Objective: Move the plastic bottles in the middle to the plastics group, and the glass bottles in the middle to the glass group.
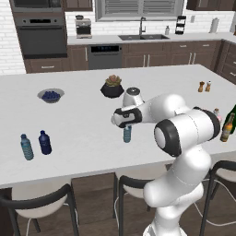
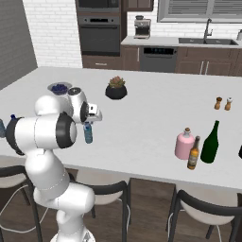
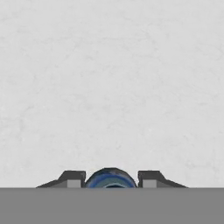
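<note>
tool (image 3: 111,179) grips the pale-blue water bottle (image 1: 127,133) by its cap above the counter (image 1: 83,124)

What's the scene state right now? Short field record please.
gripper: astride the pale-blue water bottle, blue cap between the fingertips; grip not confirmed
plastics group: teal-blue bottle and navy bottle, upright, far from the arm
glass side: pink bottle, amber bottle, green bottle, close together
counter: white
also: plant pot, blueberry bowl, shakers
</note>
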Motion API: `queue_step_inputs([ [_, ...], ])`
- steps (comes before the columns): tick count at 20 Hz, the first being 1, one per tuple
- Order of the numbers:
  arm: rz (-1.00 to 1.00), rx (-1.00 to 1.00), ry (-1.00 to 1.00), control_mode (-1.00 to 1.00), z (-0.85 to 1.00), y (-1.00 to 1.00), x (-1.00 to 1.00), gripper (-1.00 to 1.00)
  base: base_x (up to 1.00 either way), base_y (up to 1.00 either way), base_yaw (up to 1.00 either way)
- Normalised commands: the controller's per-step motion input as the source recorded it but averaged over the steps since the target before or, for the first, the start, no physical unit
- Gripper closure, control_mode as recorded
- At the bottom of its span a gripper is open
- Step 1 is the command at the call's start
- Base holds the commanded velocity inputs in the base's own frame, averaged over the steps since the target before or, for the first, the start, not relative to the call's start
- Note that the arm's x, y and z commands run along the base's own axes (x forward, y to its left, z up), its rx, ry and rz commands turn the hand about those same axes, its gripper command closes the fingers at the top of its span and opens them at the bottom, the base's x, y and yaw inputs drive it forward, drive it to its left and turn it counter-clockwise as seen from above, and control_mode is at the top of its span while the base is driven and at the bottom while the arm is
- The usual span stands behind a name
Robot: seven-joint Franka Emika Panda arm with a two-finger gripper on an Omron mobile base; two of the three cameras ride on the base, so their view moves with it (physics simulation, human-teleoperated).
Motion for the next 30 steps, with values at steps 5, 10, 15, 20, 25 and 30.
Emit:
queue_step_inputs([
  [5,0.03,0.01,0.00,-1.00,0.06,0.06,-0.10,1.00,0.00,0.00,0.00],
  [10,0.26,0.11,0.02,-1.00,0.54,0.40,-0.54,1.00,0.00,0.00,0.00],
  [15,0.35,0.05,0.00,-1.00,0.35,0.70,-0.57,1.00,0.00,0.00,0.00],
  [20,0.30,0.00,0.00,-1.00,0.12,0.98,-0.51,1.00,0.00,0.00,0.00],
  [25,0.24,0.00,0.01,-1.00,0.08,1.00,-0.34,1.00,0.00,0.00,0.00],
  [30,0.17,0.00,0.00,-1.00,0.00,1.00,-0.15,1.00,0.00,0.00,0.00],
])
